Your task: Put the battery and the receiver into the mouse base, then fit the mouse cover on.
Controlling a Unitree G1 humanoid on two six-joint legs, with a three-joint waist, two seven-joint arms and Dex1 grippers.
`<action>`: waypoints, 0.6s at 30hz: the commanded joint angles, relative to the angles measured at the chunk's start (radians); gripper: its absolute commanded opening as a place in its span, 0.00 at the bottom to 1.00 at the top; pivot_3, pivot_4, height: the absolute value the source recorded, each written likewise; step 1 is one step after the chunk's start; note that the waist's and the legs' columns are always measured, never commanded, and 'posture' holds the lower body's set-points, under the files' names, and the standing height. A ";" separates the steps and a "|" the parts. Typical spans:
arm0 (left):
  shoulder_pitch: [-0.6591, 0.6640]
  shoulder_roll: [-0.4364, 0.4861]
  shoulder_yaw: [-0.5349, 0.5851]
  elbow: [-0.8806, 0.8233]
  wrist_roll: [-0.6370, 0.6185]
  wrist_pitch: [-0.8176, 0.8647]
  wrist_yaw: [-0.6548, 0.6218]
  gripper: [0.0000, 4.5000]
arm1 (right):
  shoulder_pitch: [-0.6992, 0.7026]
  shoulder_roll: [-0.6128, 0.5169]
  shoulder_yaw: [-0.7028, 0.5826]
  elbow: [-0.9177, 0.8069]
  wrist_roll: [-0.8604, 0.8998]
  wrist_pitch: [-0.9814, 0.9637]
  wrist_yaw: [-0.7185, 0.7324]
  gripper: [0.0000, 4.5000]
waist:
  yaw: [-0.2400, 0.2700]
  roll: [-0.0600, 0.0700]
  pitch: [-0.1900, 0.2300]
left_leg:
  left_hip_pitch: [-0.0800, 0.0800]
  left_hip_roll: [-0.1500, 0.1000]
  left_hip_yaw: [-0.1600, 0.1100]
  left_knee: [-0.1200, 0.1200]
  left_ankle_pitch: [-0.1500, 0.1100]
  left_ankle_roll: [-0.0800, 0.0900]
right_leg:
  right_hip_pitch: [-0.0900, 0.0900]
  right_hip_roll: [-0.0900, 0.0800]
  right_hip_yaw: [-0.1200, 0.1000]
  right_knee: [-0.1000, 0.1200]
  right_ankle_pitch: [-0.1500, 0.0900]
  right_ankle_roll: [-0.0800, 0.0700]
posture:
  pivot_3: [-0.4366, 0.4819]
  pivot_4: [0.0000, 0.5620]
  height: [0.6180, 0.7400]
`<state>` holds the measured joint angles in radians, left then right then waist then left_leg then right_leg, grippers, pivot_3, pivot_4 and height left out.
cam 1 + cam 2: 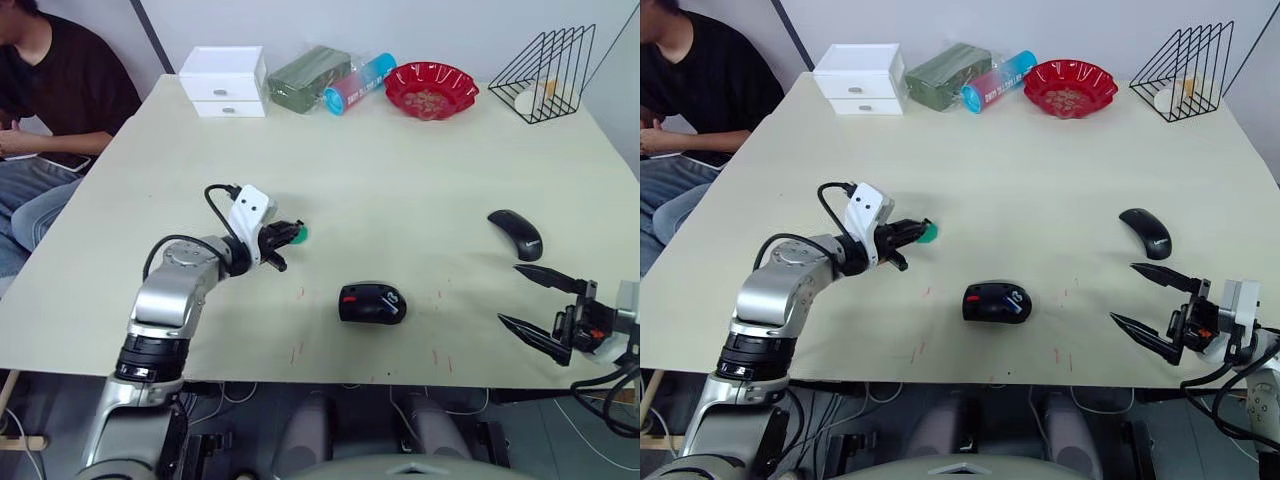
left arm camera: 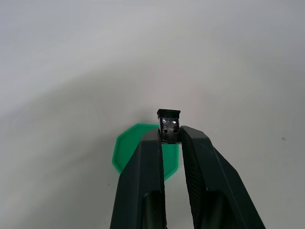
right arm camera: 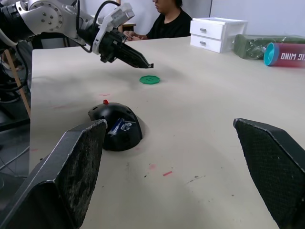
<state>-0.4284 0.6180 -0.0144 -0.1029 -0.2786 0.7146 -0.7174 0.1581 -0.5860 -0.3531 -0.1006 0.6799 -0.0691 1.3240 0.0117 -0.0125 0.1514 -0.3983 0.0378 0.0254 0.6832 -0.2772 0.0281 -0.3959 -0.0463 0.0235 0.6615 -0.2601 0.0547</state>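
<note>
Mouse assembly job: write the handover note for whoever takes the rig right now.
Left gripper: shut on the receiver, held above the table over the green toothed disc.
Right gripper: open, holding nothing, near the table's front edge, on the robot's right.
Mouse base: front centre of the table, cover off; the battery appears to sit inside already.
Mouse cover: lying on the table, beyond the right gripper.
Done: battery apparently in, receiver picked up.
Left: carry the receiver to the base and insert it, then fit the cover.
</note>
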 commanded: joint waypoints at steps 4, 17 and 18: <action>-0.086 0.114 -0.051 0.046 -0.042 -0.140 -0.305 0.02 | -0.036 -0.022 0.023 -0.061 0.025 0.043 -0.012 1.00 | 0.000 0.000 0.001 | 0.000 0.000 0.000 0.000 0.000 0.000 | 0.000 0.000 0.000 0.000 0.000 0.000 | 0.48 0.27 1.00; -0.266 0.126 -0.201 0.176 -0.006 -0.340 -0.650 0.02 | -0.190 -0.072 0.141 -0.246 0.102 0.438 -0.268 1.00 | 0.000 0.000 0.002 | -0.001 0.000 0.000 0.000 0.000 0.000 | -0.001 0.001 0.000 0.000 0.000 0.000 | 0.48 0.27 1.00; -0.275 0.116 -0.211 0.169 -0.010 -0.343 -0.659 0.02 | -0.211 -0.072 0.154 -0.262 0.115 0.486 -0.308 1.00 | 0.000 0.000 0.002 | -0.001 0.000 0.000 0.000 0.000 0.000 | -0.001 0.001 0.000 0.000 0.000 0.000 | 0.48 0.27 1.00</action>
<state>-0.6726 0.7472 -0.2097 0.0931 -0.2921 0.3968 -1.3472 -0.0152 -0.6499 -0.2121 -0.3016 0.7525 0.3222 1.1008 0.0113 -0.0127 0.1533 -0.3994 0.0378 0.0255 0.6832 -0.2772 0.0283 -0.3967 -0.0457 0.0232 0.6612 -0.2602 0.0547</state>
